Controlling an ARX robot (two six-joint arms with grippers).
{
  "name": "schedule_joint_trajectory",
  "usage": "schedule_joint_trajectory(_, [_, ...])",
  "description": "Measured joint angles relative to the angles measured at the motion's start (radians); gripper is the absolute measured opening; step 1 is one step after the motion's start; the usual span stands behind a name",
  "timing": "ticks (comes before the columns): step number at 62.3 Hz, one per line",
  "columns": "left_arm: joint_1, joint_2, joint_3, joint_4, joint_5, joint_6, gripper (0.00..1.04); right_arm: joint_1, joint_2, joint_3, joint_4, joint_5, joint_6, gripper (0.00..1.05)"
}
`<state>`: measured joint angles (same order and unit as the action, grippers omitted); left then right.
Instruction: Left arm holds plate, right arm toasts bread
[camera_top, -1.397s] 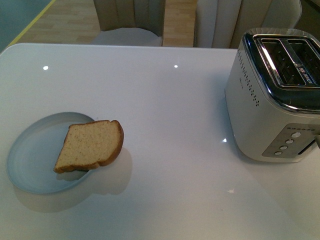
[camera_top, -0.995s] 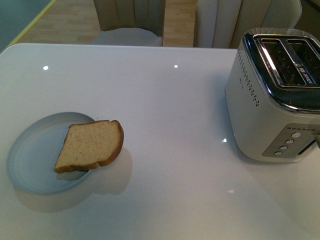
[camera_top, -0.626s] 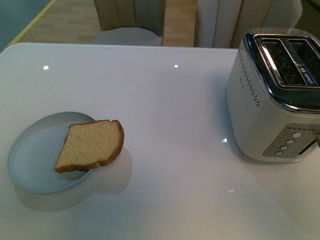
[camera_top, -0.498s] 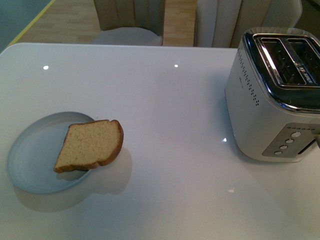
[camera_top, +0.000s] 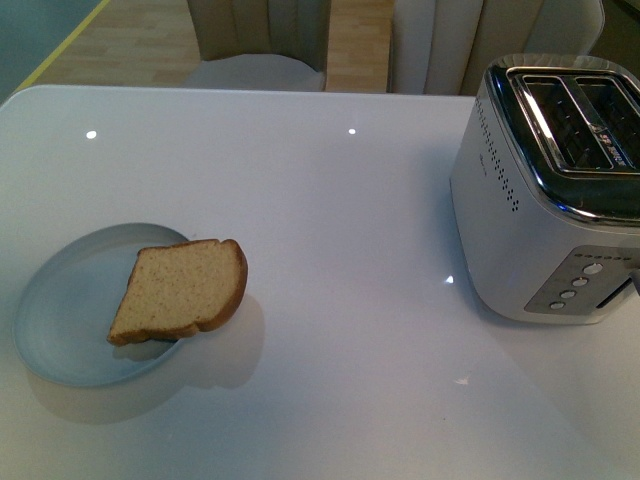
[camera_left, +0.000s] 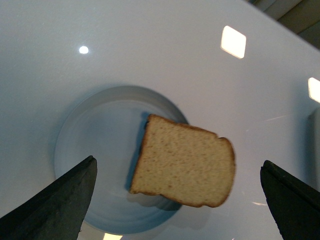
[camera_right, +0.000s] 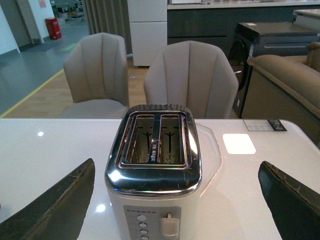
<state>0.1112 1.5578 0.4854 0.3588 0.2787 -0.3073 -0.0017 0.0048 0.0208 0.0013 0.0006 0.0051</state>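
A glossy white table (camera_top: 350, 200) fills the scene, with upholstered chairs (camera_right: 192, 80) behind its far edge. A white two-slot toaster (camera_top: 520, 230) with a chrome top stands on the robot's right. Its slots look empty and its lever sits near the top of the front panel.

Well apart from it, on the left, a round pale blue-grey plate (camera_top: 60, 320) lies flat on the table. One slice of brown bread (camera_top: 180, 292) rests on the plate, and its rounded crust juts past the rim towards the toaster. I cannot be sure whether that overhanging edge touches the table.

The danger is that loose perch. If the plate is bumped or tipped while being gripped, the slice may slide off. A grip on the rim beside it could also crush the crust.

The left gripper (camera_left: 177, 162) hangs above the plate, fingers spread wide and empty, with the bread showing between them from above. The right gripper (camera_right: 176, 164), equally wide apart and holding nothing, faces the toaster from a distance, far from the bread.
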Motion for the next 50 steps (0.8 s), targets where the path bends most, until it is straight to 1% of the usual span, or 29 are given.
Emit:
schedule_joint_trajectory(8, [0.021, 0.193, 0.025, 0.055, -0.036, 0.037, 0.98, 0.000, 0.000, 0.000, 0.000, 0.000, 0.000, 0.96])
schedule_joint_trajectory(27, [0.078, 0.432, 0.077, 0.114, -0.124, 0.076, 0.98, 0.000, 0.000, 0.000, 0.000, 0.000, 0.000, 0.96])
schedule_joint_trajectory(50, [0.079, 0.610, 0.153, 0.148, -0.149, 0.073, 0.98, 0.000, 0.000, 0.000, 0.000, 0.000, 0.000, 0.96])
